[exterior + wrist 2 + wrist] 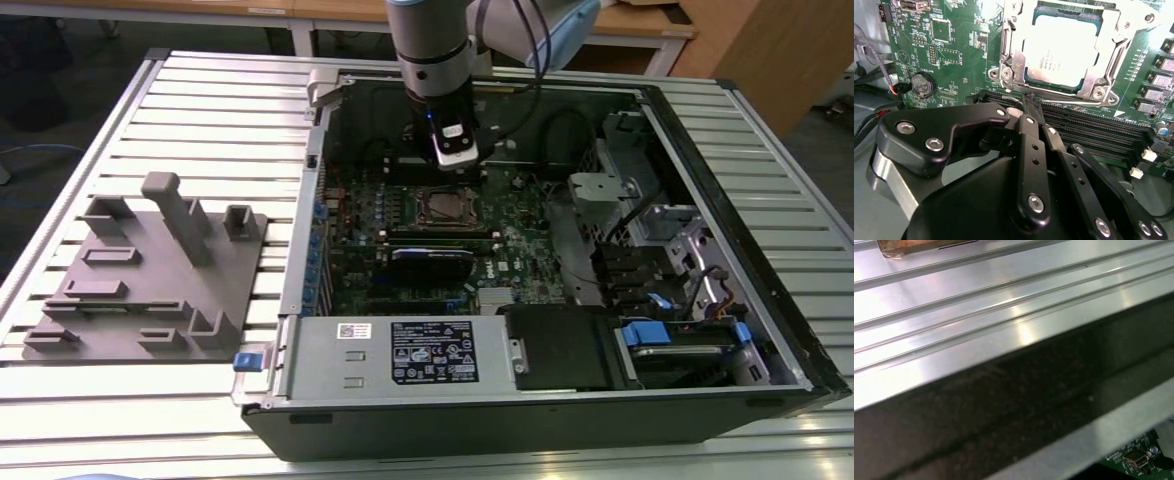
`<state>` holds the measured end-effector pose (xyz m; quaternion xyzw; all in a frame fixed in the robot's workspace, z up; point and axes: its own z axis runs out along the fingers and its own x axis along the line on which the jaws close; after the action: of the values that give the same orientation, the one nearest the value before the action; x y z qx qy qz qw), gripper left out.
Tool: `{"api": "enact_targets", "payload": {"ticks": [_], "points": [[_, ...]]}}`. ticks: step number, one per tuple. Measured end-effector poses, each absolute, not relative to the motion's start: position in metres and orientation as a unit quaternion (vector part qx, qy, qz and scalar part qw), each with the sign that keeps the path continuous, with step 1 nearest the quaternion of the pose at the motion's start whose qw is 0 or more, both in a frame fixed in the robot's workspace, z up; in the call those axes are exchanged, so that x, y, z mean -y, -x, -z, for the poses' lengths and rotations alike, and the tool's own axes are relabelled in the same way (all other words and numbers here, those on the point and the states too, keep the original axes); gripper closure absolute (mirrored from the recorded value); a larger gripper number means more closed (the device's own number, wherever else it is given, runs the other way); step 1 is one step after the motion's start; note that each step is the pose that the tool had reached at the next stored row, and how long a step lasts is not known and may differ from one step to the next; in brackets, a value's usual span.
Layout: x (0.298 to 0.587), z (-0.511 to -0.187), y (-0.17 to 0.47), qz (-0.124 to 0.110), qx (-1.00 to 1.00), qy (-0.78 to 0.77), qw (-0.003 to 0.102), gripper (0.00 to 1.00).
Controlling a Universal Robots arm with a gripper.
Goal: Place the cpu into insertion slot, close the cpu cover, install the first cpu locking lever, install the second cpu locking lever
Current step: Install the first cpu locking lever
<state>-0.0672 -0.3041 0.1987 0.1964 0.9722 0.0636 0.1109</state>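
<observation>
Black jointed fingers of the pincer are seen drawn together in the second wrist view, with nothing visibly held between them, so the pincer is judged clenched and empty. Its tip is placed just beside the square, silver-rimmed insertion slot, at the edge that faces the long narrow black memory slots.

Within the insertion slot the small flat square cpu with its dull silver-grey top is already seated. The thin silvery windowed cpu cover is laid down around it, framing the chip. A thin silvery wire lever is seen lying along the slot edge closest to the tip; whether it is latched cannot be told.

The placing and the closing are therefore judged done, and a locking-lever step is judged to be in hand. That step calls for a fine, well-aimed push on a slender rod, so that it is carried under its catch without slipping onto the green circuit board around the slot.

Beyond the slot, the open black computer case is set on the ribbed aluminium tabletop.
</observation>
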Motion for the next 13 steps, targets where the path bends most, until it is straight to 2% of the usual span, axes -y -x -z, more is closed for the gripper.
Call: {"api": "enact_targets", "payload": {"ticks": [13], "points": [[0.3033, -0.1972, 0.0691, -0.077, -0.971, -0.198, 0.112, 0.90]]}}
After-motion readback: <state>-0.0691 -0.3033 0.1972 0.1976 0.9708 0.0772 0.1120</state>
